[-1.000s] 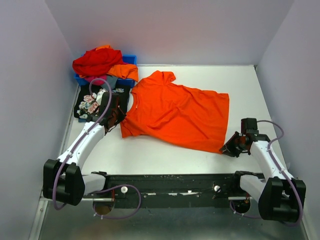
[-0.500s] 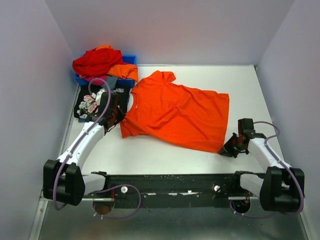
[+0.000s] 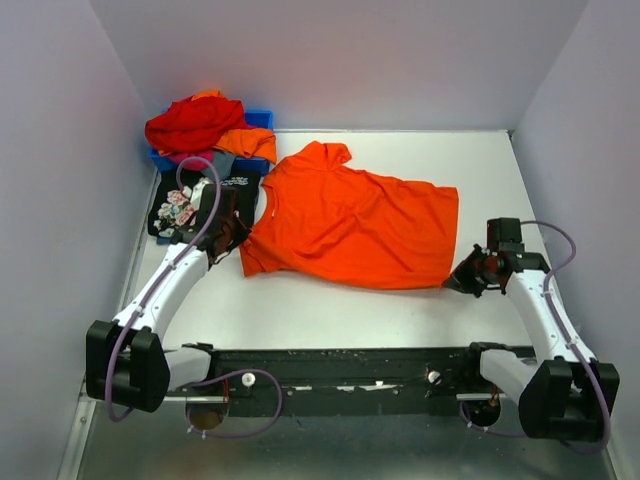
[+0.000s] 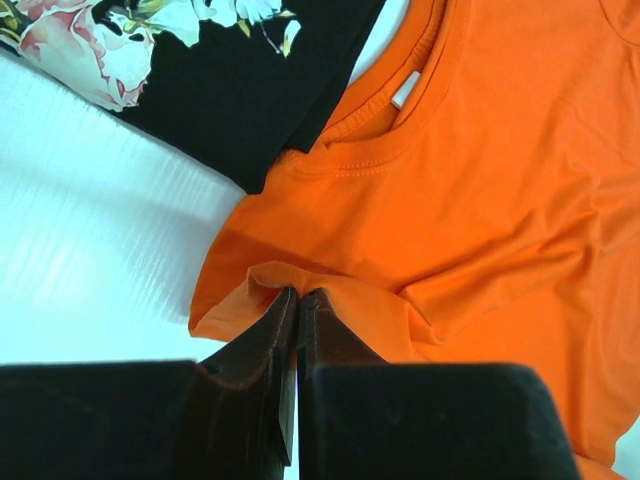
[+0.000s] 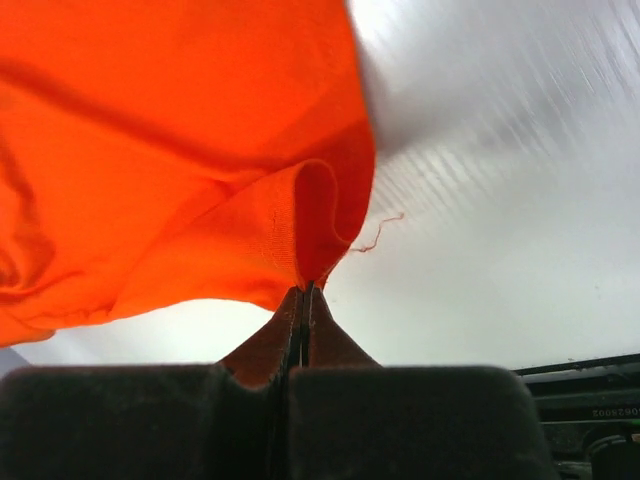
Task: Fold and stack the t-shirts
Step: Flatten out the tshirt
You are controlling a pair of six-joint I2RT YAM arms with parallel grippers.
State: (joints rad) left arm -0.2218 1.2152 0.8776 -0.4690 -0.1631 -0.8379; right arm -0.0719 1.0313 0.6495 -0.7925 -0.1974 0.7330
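Both pinch orange t-shirt (image 3: 355, 225): left gripper (image 4: 297, 292), right gripper (image 5: 303, 288).

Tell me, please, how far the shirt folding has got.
Done: the orange shirt lies spread on the table; a black shirt lies beside it, perhaps folded. In hand: the left gripper and right gripper each pinch one of its near corners. Left: its folds, plus the heap in the blue bin.

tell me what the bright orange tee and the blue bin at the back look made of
Bright orange t-shirt: soft matte knit, likely cotton jersey; ribbed collar, stitched hems, limp folds.
Blue bin: probably rigid smooth plastic; straight even-coloured rim, mostly buried under clothes.
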